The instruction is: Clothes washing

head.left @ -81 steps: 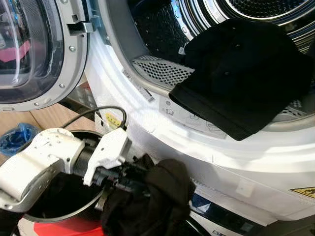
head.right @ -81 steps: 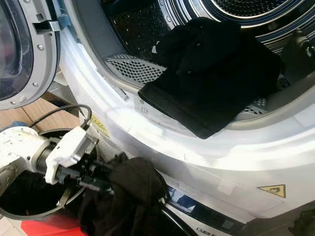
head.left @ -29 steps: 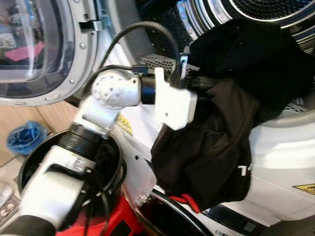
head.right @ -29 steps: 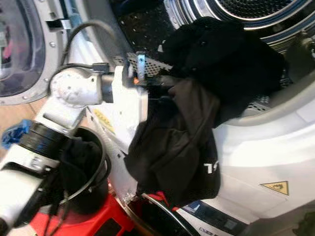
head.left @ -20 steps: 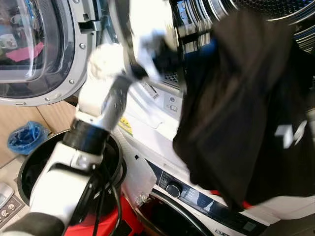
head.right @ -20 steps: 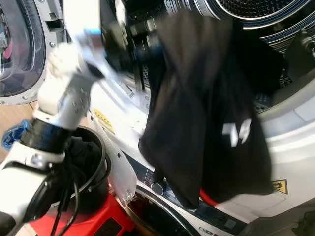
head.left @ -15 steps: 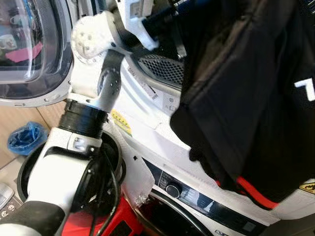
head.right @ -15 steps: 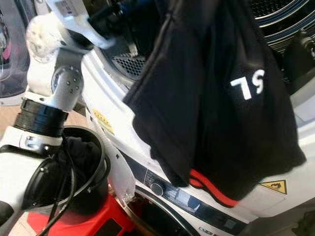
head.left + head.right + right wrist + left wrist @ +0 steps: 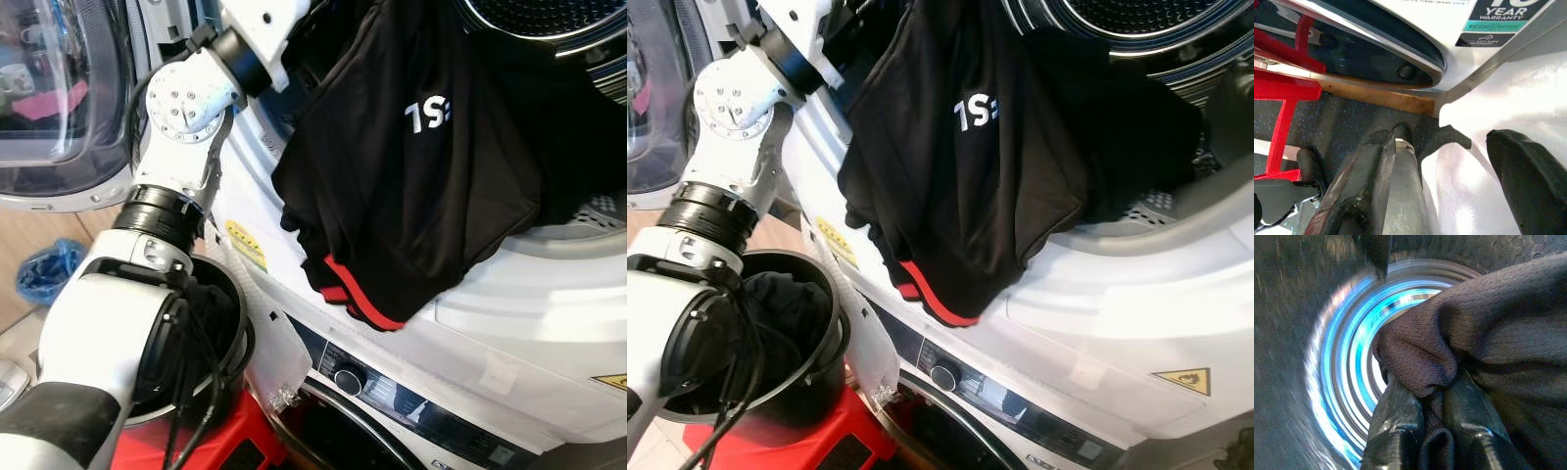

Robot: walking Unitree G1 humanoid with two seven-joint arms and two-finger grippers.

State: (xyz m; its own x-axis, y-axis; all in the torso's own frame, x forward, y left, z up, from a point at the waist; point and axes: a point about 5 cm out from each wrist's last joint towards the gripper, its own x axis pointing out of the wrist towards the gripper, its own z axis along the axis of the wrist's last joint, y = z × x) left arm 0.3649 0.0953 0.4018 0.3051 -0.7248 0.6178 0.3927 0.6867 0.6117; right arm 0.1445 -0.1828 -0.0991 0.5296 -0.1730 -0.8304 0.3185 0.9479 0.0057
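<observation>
A black shirt (image 9: 421, 176) with white lettering and a red hem hangs over the front rim of the washing machine drum (image 9: 549, 20). My left arm (image 9: 186, 98) reaches up into the drum mouth, its hand hidden behind the shirt's top. In the left wrist view my left gripper (image 9: 1432, 396) is shut on a bunch of this dark fabric, with the shiny drum behind. Another black garment (image 9: 1136, 127) lies in the drum mouth, just right of the shirt. My right gripper (image 9: 1442, 142) hangs open low by the machine's base, holding nothing.
The round machine door (image 9: 59, 98) stands open at the left. A black bucket (image 9: 828, 362) with dark clothes (image 9: 789, 294) sits on a red stool (image 9: 823, 441) below my left arm. A control knob (image 9: 346, 377) is on the lower panel. A blue bag (image 9: 39, 274) lies on the floor.
My left arm has lifted the black shirt from beside the bucket up to the drum mouth. In the last half second the shirt swung inward and settled over the rim.
</observation>
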